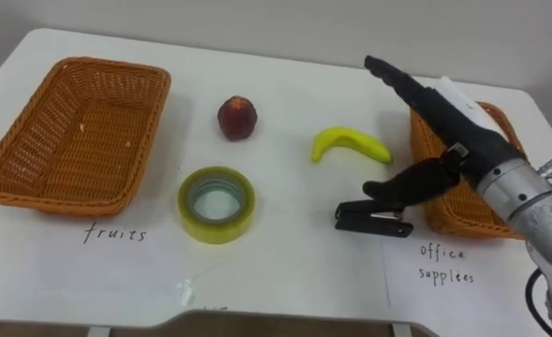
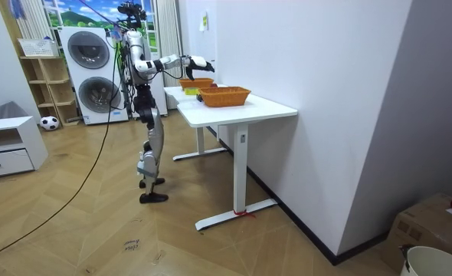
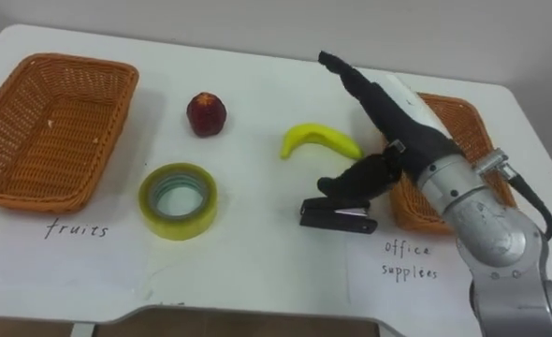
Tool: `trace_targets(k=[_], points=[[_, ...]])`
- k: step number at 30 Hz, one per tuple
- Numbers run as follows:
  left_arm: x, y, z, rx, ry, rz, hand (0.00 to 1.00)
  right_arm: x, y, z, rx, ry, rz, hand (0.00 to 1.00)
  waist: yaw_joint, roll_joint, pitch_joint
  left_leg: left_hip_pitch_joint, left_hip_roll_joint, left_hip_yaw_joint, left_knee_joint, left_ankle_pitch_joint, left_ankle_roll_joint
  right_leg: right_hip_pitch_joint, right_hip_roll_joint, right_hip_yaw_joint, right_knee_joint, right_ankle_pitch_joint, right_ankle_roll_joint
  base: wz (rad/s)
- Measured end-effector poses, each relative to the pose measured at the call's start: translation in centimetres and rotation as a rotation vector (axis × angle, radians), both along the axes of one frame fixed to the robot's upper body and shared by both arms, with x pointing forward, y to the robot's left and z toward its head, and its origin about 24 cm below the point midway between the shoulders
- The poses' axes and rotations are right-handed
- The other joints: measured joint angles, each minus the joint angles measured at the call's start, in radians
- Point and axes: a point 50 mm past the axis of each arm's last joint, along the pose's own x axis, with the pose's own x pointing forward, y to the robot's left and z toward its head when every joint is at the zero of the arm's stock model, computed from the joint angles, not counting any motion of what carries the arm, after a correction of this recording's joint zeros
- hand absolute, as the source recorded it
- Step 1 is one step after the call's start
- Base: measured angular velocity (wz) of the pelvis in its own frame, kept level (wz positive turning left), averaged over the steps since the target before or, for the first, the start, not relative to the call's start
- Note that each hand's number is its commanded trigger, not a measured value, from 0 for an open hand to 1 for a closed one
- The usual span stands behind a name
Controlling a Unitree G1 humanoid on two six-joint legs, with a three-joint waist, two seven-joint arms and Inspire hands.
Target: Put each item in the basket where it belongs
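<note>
My right hand hovers over the table's right part in front of the office-supplies basket, open, with fingers straight toward the far edge. Its dark thumb points down-left, just above a black stapler that lies on the table. A yellow banana lies just left of the hand. A red apple sits further left, and a yellow tape roll lies nearer to me. The wicker fruit basket at the left holds nothing.
Paper labels lie in front of each basket. The white table ends close to me and stands against a wall. In the room view I stand at the table's long side, with washing machines behind me.
</note>
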Motion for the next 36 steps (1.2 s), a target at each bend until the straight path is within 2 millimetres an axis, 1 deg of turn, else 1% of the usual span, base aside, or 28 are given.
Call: trace_targets(k=[7, 9, 12, 14, 15, 21, 24, 30, 36], points=[[-0.3, -0.1, -0.1, -0.006, 0.019, -0.004, 0.00, -0.1, 0.1, -0.3, -0.024, 0.053, 0.035, 0.00, 0.007, 0.000, -0.0012, 0.001, 0.000, 0.001, 0.000, 0.000, 0.000, 0.001, 0.000, 0.001, 0.000, 0.000, 0.000, 0.00], [-0.2, -0.1, -0.2, -0.010, 0.020, -0.007, 0.00, -0.1, 0.2, -0.4, -0.027, 0.063, 0.044, 0.00, 0.007, -0.002, 0.0003, 0.001, 0.000, 0.001, 0.000, 0.000, 0.000, 0.002, 0.000, 0.001, -0.001, 0.000, 0.000, 0.00], [0.1, -0.1, -0.1, -0.012, 0.014, -0.009, 0.00, -0.1, -0.1, -1.0, -0.028, 0.104, 0.044, 0.00, 0.012, -0.007, 0.0047, 0.002, 0.000, 0.004, 0.000, 0.000, 0.000, 0.003, 0.001, 0.017, -0.002, 0.000, 0.000, 0.00], [0.5, 0.0, -0.1, -0.009, 0.007, -0.011, 0.00, -0.1, -0.1, -1.4, -0.029, 0.129, 0.049, 0.00, 0.019, -0.013, 0.0091, 0.002, 0.000, 0.007, 0.000, 0.000, 0.000, 0.001, 0.001, 0.027, -0.002, 0.000, 0.000, -0.05], [0.5, 0.1, -0.1, -0.007, 0.006, -0.012, 0.00, -0.1, -0.1, -1.5, -0.030, 0.140, 0.052, 0.00, 0.024, -0.015, 0.0097, 0.002, 0.000, 0.010, -0.001, 0.000, 0.000, 0.000, 0.001, 0.029, -0.002, 0.000, 0.000, -0.06], [0.7, 0.1, 0.0, -0.002, 0.003, -0.014, 0.00, -0.2, 0.6, -2.5, -0.041, 0.199, 0.073, 0.00, 0.034, -0.017, 0.0101, 0.002, -0.001, 0.015, -0.002, 0.000, 0.000, -0.002, 0.002, 0.031, -0.002, 0.001, -0.002, -0.01], [1.0, 0.1, 0.0, 0.007, -0.007, -0.014, 0.00, -0.2, 1.1, -3.6, -0.073, 0.249, 0.084, 0.00, 0.037, -0.017, 0.0101, 0.002, -0.002, 0.015, -0.002, 0.000, 0.000, -0.002, 0.003, 0.031, -0.002, 0.001, -0.002, 0.00], [1.0, 0.2, 0.1, 0.011, -0.008, -0.013, 0.00, -0.3, 1.3, -4.1, -0.095, 0.288, 0.091, 0.00, 0.039, -0.017, 0.0092, 0.002, -0.001, 0.013, -0.002, 0.000, 0.000, -0.003, 0.003, 0.033, -0.002, 0.001, -0.002, 0.00], [1.8, 0.1, 0.2, 0.006, -0.030, -0.012, 0.00, -0.3, 1.1, -4.6, -0.121, 0.319, 0.076, 0.00, 0.041, -0.015, 0.0077, 0.002, -0.001, 0.012, 0.000, 0.000, 0.000, -0.002, 0.002, 0.029, -0.002, 0.002, -0.002, 0.00]])
